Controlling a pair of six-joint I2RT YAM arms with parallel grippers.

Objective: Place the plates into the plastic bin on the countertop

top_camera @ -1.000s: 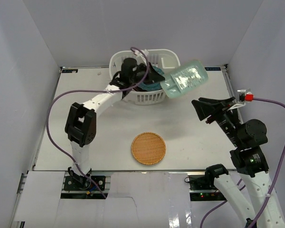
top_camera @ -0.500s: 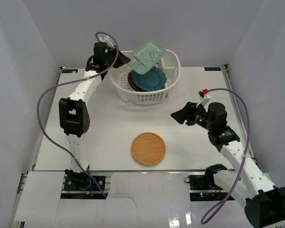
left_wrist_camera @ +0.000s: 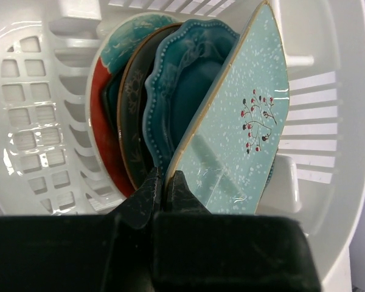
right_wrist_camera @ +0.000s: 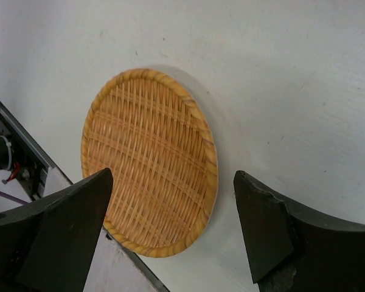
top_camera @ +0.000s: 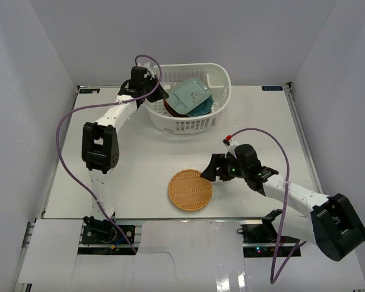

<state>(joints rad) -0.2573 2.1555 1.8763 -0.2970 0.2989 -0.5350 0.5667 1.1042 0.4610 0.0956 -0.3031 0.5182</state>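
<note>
The white plastic bin (top_camera: pixel 191 125) stands at the back of the countertop (top_camera: pixel 134 164). My left gripper (top_camera: pixel 160 95) is shut on the edge of the pale mint rectangular plate (top_camera: pixel 191 94), which leans inside the bin. In the left wrist view the gripper (left_wrist_camera: pixel 166 182) pinches that plate (left_wrist_camera: pixel 243 121) next to the teal scalloped plate (left_wrist_camera: pixel 176 79) and the red-and-teal round plate (left_wrist_camera: pixel 100 103). The tan woven plate (top_camera: pixel 190 190) lies flat at the front centre. My right gripper (top_camera: pixel 212 172) is open and empty at its right edge; in the right wrist view the gripper (right_wrist_camera: pixel 173 176) straddles the plate's rim (right_wrist_camera: pixel 147 158).
Pale grey walls enclose the countertop on three sides. The metal front edge (right_wrist_camera: pixel 24 152) runs just beyond the woven plate. A purple cable (top_camera: pixel 67 121) loops beside the left arm. The bin's slotted wall (left_wrist_camera: pixel 30 115) is close around the left gripper.
The left gripper has carried the pale mint plate from above the bin down into it. The right arm has swung down and left to the woven plate, its jaws open.
</note>
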